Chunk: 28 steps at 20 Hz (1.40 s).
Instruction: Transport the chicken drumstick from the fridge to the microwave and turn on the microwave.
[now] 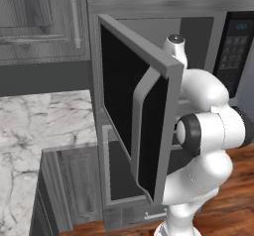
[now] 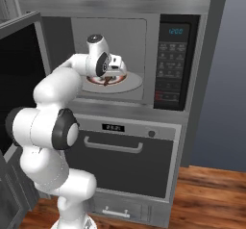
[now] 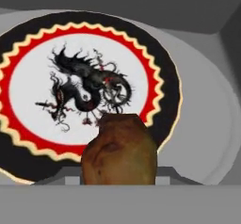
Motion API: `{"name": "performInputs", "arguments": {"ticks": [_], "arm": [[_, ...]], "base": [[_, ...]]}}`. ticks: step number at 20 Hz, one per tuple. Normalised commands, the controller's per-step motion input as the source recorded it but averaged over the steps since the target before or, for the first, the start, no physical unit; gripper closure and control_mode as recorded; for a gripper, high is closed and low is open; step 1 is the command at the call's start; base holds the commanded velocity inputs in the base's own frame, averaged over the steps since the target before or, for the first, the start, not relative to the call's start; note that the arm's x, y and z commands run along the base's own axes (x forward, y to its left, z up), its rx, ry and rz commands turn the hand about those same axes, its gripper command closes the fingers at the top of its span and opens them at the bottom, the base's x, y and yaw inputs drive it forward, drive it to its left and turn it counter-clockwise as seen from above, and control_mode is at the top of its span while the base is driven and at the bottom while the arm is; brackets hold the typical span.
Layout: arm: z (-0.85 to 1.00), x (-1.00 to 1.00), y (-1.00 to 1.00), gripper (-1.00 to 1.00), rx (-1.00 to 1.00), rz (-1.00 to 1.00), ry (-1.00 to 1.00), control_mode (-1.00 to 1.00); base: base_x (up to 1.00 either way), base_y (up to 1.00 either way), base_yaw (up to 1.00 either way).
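Observation:
The microwave (image 2: 169, 12) stands with its door (image 1: 130, 70) swung wide open to the left. My gripper (image 2: 112, 75) reaches into its cavity, just above a round plate (image 3: 80, 53) with a black dragon and a red-and-black rim, lying on the grey turntable (image 3: 202, 133). In the hand view the golden-brown chicken drumstick (image 3: 120, 150) sits between my fingers, which it hides, hanging over the plate's near rim. My gripper is shut on it. The keypad panel (image 2: 169, 74) is to the right of the cavity. The fridge is out of view.
An oven (image 2: 120, 163) with a horizontal handle sits under the microwave. A marble counter (image 1: 30, 126) lies to the left, cabinets (image 1: 39, 22) above it. The open door stands close along my arm's left side.

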Motion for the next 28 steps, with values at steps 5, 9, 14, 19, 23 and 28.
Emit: {"name": "performInputs", "arguments": {"ticks": [5,9,14,19,23,28], "arm": [[-0.05,0.36,0.00,1.00,0.00,0.00,0.01,-1.00],[-0.05,0.29,0.00,1.00,0.00,0.00,0.01,-1.00],[-0.13,0.23,0.00,1.00,0.00,0.00,0.00,-1.00],[-0.12,0.23,0.07,1.00,0.00,0.00,0.00,-1.00],[-0.08,0.28,0.05,1.00,0.00,0.00,0.00,-1.00],[-0.08,0.27,0.04,1.00,0.00,0.00,0.00,-1.00]], "base": [[0.00,0.00,0.00],[0.00,0.00,0.00],[0.00,0.00,0.00],[0.00,0.00,0.00],[0.00,0.00,0.00],[0.00,0.00,0.00]]}}
